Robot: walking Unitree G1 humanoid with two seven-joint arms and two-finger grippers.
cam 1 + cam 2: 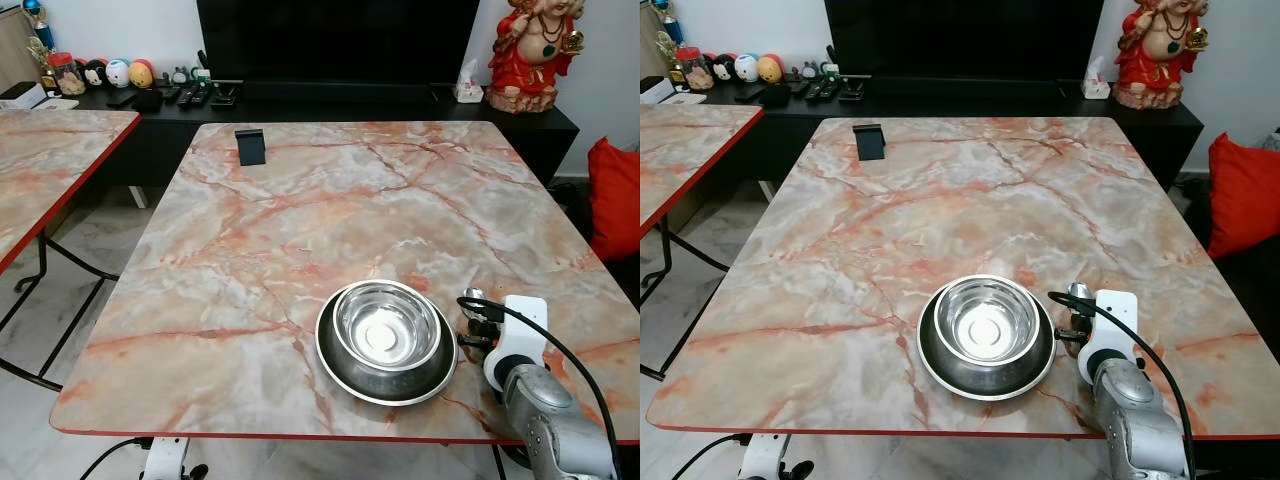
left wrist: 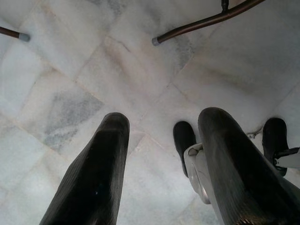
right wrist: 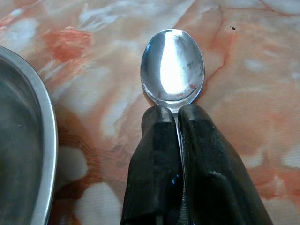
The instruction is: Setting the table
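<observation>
Spoon [image 3: 173, 65]: gripped by its neck between the two closed fingers of the right gripper [image 3: 174, 115], bowl projecting past the fingertips just above the marble. In the right eye view the spoon [image 1: 1077, 294] sits lower right of frame, just beside the bowl's right rim.

Bowl [image 1: 387, 325]: steel, resting inside a wider steel plate [image 1: 340, 375], both lower centre of the left eye view and near the front edge of the table [image 1: 300, 210]. The right wrist view shows only the plate's rim at its left border, apart from the spoon.

Open room: the marble is bare from the bowl up to a small black stand [image 1: 251, 146] near the far edge, upper left of centre. The red front edge runs along the bottom of frame.

Second table [image 1: 50, 160]: left edge of frame, a floor gap between.

Left gripper [image 2: 164, 164]: fingers spread wide, holding nothing, hanging over the pale tile floor [image 2: 70, 70] near metal table legs [image 2: 201, 21].
</observation>
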